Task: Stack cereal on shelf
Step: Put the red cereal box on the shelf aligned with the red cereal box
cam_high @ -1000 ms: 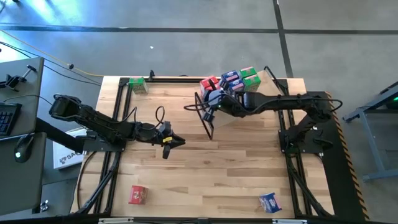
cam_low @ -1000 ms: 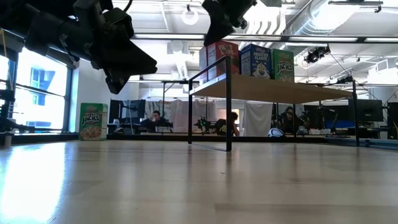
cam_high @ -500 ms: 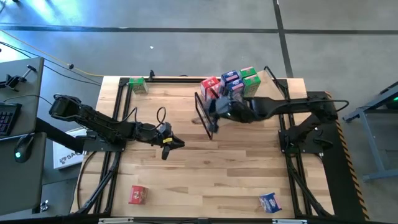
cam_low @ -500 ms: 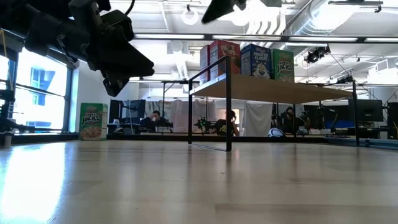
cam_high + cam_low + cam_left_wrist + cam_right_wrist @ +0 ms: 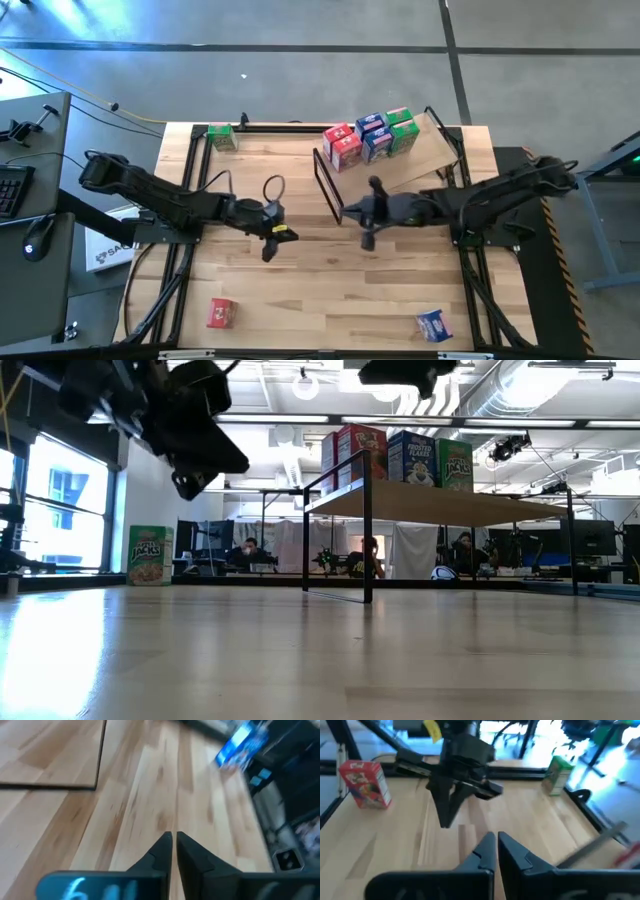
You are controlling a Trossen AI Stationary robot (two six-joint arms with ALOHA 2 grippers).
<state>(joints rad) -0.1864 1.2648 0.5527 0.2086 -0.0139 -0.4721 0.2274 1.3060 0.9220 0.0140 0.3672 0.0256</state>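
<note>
Both sets of jaws are closed with nothing between them. From the left of the table, the left gripper (image 5: 268, 245) hangs over the planked tabletop (image 5: 300, 290) a little left of centre, its fingers (image 5: 167, 851) pressed together tip to tip in its own wrist view. Behind it, at the far left corner of the table, a green cereal box (image 5: 222, 137) stands alone; in the low view the same box (image 5: 149, 555) shows upright far back on the left. At the near edge on the left lies a red cereal box (image 5: 221, 313), well apart from everything else.

Toward the middle, the right gripper (image 5: 366, 238) is held above the tabletop just in front of the shelf's black metal frame end (image 5: 329, 187), empty; its fingers (image 5: 495, 851) meet in the right wrist view, which looks across at the left gripper (image 5: 447, 817) — the two grippers face each other, near but apart.

Farther right and back, the shelf (image 5: 425, 160) — a light plywood board — carries a cluster of red, blue and green cereal boxes (image 5: 370, 137) near its frame end. In the low view they stand upright on the board (image 5: 440, 505) in a row: red, blue, green. At the near right edge of the table lies a blue cereal box (image 5: 434, 325), on its own.
</note>
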